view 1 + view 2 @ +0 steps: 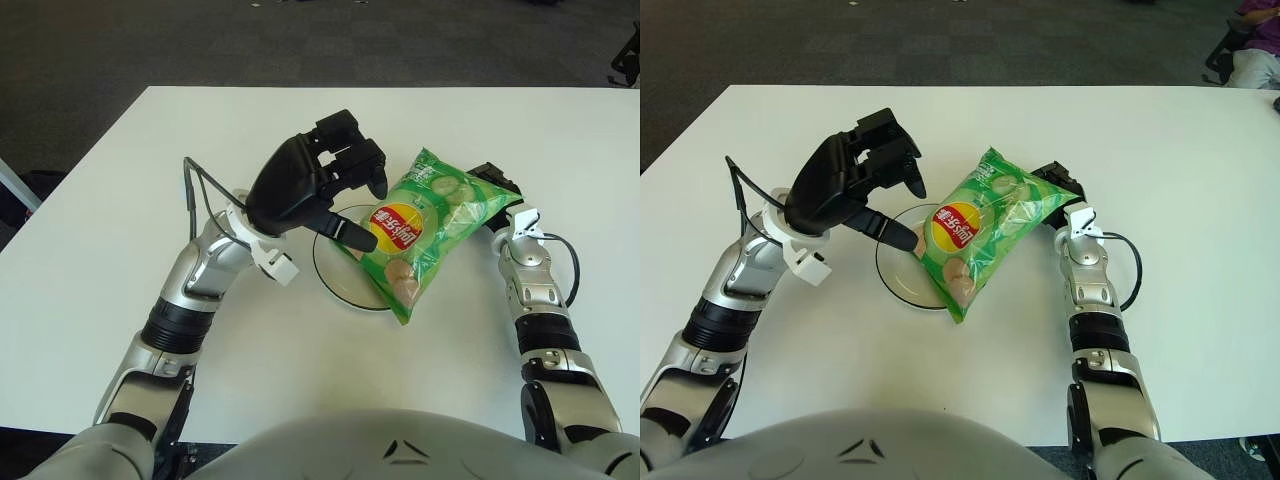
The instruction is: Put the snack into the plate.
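Note:
A green snack bag (425, 228) with a red and yellow logo lies slanted over the right half of a round white plate (335, 268) at the table's middle. My right hand (495, 181) shows at the bag's upper right corner. Most of it is hidden behind the bag, and its black fingers close on that edge. My left hand (335, 195) hovers over the plate's left rim, just left of the bag. Its fingers are loosely bent, its thumb points toward the bag, and it holds nothing.
The white table (150, 180) stretches wide on all sides of the plate. Dark carpet lies beyond its far edge. A black cable (200, 180) loops off my left wrist.

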